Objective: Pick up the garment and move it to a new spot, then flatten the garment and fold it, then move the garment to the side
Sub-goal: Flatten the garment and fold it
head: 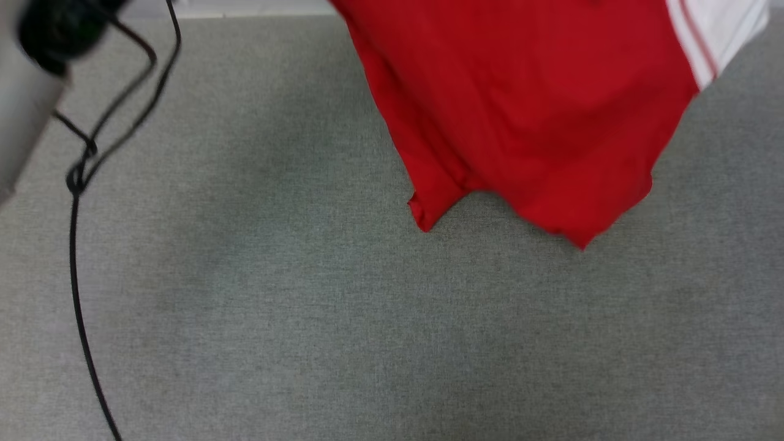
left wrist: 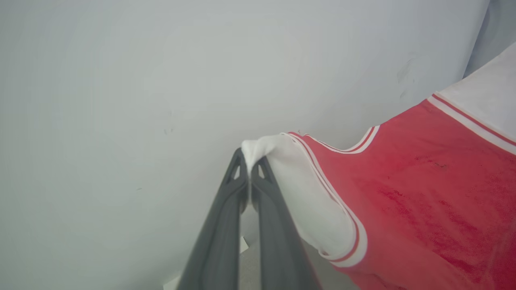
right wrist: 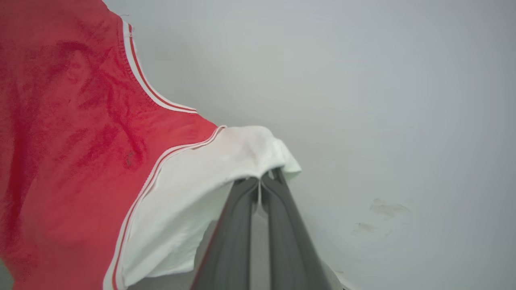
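My left jaws and right jaws each pinch a white sleeve (left wrist: 306,193); the garment (head: 520,110) hangs between, one o'clock over the tabletop (head: 275,306).

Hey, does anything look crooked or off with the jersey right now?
Yes. The garment hangs askew over the grey surface: its bottom edge slants, and the left corner is bunched into a fold. The left gripper and right gripper each pinch white sleeve cloth.

matt cloth garment (head: 527,110), woven table cover (head: 306,318)
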